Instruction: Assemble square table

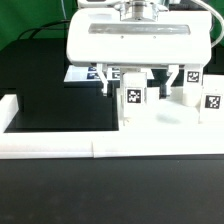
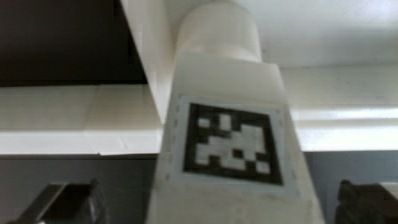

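In the exterior view the white tabletop panel lies flat on the exterior view's right. A white leg with a square tag stands on it. My gripper hangs tilted above, its fingers spread to either side of that leg's top. In the wrist view the same leg fills the middle, tag facing the camera. My gripper is open, and dark fingertips stand apart from the leg on both sides. More tagged legs stand at the exterior view's right.
A long low white border wall runs along the front and up the exterior view's left. Black table surface lies between the wall and the tabletop. More tags show behind my gripper.
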`<action>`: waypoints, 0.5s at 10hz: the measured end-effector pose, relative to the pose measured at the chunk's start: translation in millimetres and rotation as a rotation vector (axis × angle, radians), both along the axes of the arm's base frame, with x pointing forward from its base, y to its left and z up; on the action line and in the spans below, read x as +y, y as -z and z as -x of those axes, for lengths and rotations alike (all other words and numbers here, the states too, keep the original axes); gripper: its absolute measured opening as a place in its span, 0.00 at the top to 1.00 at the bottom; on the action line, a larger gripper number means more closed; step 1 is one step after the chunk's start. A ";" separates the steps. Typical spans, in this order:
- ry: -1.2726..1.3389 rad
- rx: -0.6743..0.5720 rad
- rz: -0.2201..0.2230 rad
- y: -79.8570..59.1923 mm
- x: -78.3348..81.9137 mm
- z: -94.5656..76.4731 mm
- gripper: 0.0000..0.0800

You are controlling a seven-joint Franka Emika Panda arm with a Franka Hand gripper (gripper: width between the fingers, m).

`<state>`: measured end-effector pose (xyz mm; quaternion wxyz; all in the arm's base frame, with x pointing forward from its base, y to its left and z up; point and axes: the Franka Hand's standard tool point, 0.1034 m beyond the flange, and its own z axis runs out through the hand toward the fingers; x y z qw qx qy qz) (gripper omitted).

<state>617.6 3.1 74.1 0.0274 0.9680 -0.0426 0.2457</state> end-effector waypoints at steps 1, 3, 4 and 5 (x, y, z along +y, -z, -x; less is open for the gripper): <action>0.008 0.064 -0.029 -11.9 0.8 1.5 0.19; 0.006 0.113 -0.051 -20.1 6.2 -0.7 0.19; 0.008 0.220 -0.075 -16.7 7.6 2.7 0.19; 0.010 0.282 -0.092 -18.3 8.5 -1.4 0.19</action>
